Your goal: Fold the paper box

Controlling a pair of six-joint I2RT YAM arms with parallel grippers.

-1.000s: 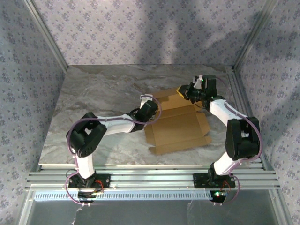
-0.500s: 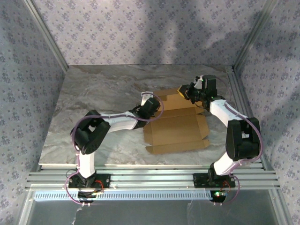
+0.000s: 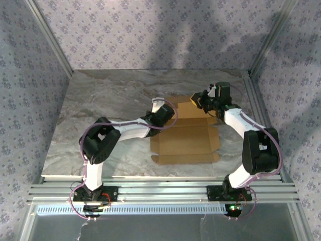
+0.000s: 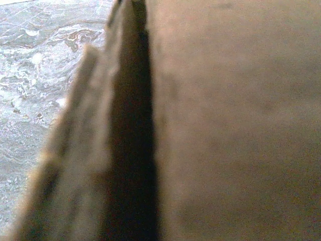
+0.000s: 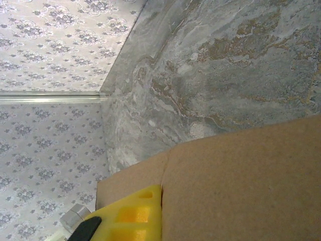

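— Fingers?
— Right gripper (image 3: pixel 199 99): pressed together, pinching the box (image 3: pixel 185 143) flap at its 1 o'clock corner. Left gripper (image 3: pixel 161 111) is at 11 o'clock; I can't tell its state.
— Step?
— Raising the far flap, I'd say. The box lies mid-table; next I fold evenly. The wall (image 3: pixel 281 75) at 3 o'clock crowds me.

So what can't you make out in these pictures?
Left wrist view: the box sits so close it blurs; which flap this is, unclear.
Top view: the left gripper is too small to tell open from shut.
Right wrist view: the box hides the right gripper's second finger; the yellow finger is cut by the bottom edge.
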